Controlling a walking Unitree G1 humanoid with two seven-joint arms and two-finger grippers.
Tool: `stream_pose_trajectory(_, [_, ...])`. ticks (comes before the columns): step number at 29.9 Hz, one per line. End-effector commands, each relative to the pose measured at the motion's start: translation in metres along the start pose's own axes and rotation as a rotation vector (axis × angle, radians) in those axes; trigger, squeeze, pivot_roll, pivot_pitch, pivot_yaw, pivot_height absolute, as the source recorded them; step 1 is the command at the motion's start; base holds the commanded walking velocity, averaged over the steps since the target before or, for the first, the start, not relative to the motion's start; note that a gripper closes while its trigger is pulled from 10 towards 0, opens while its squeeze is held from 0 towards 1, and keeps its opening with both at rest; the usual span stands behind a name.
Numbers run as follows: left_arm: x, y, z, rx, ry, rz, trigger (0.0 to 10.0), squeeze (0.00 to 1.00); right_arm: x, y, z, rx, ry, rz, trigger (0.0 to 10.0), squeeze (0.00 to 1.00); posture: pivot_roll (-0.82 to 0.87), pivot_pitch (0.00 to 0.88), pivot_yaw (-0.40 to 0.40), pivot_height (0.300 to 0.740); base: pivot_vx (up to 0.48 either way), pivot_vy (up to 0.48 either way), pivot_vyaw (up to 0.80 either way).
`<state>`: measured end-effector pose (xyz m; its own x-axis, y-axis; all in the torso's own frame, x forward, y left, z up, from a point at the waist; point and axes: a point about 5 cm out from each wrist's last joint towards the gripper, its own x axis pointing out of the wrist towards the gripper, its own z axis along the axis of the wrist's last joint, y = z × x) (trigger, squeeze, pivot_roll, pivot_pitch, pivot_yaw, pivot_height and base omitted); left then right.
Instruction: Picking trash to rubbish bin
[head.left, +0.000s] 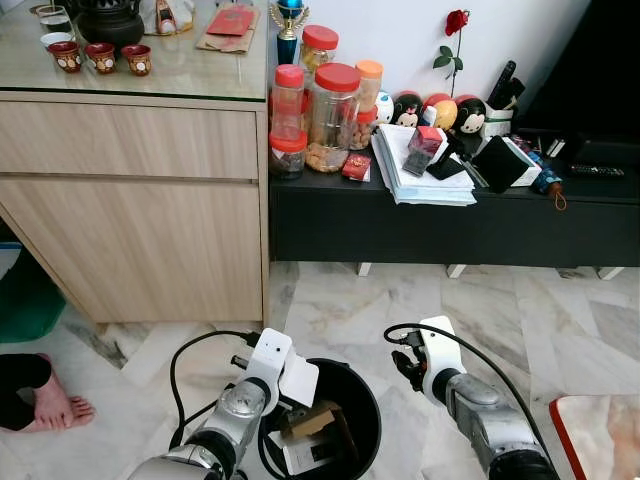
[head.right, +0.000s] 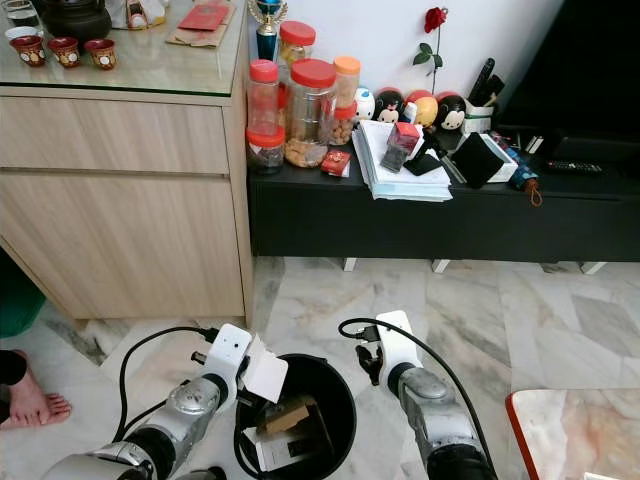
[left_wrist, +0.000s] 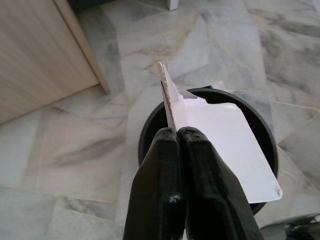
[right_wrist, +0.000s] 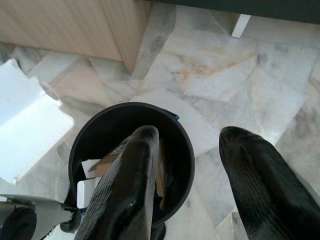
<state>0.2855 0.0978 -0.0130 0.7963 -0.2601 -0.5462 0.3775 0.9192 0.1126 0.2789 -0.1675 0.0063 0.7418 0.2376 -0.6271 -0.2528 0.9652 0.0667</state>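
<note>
- Bin (head.left: 365, 400), black and round, sits on the marble floor (head.left: 560, 320) with cardboard scraps (head.left: 310, 420) inside.
- Left gripper (left_wrist: 178, 134) pinches a white card (left_wrist: 220, 145) over the bin's rim.
- Right gripper (right_wrist: 187, 175) is spread wide, holding nothing, beside the bin.
- Wooden cabinet (head.left: 140, 210) and black shelf (head.left: 450, 225) with jars (head.left: 333, 115) stand behind.
- A person's bare foot (head.left: 55, 405) rests nearby.

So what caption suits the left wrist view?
Left end effector pinching white card above the black bin.

Both silver arms reach forward and down. The left gripper (left_wrist: 177, 135) has its fingers pressed together; the right gripper (right_wrist: 192, 145) has its fingers spread apart.
</note>
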Motion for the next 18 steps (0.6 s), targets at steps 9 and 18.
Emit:
stream_pose_trajectory(9, [0.0009, -0.0122, -0.0003, -0.009, 0.01, -0.064, 10.0, 1.0, -0.0021, -0.0006, 0.0048, 0.002, -0.017, -0.001, 10.0, 0.0, 0.09, 0.119, -0.135, 0.74, 0.0, 0.0, 0.0])
stream_pose_trajectory(18, [0.0005, -0.0117, -0.0013, -0.01, 0.011, -0.069, 10.0, 1.0, -0.0026, 0.0009, 0.0059, 0.003, -0.024, 0.001, 10.0, 0.0, 0.09, 0.119, -0.134, 0.74, 0.0, 0.0, 0.0])
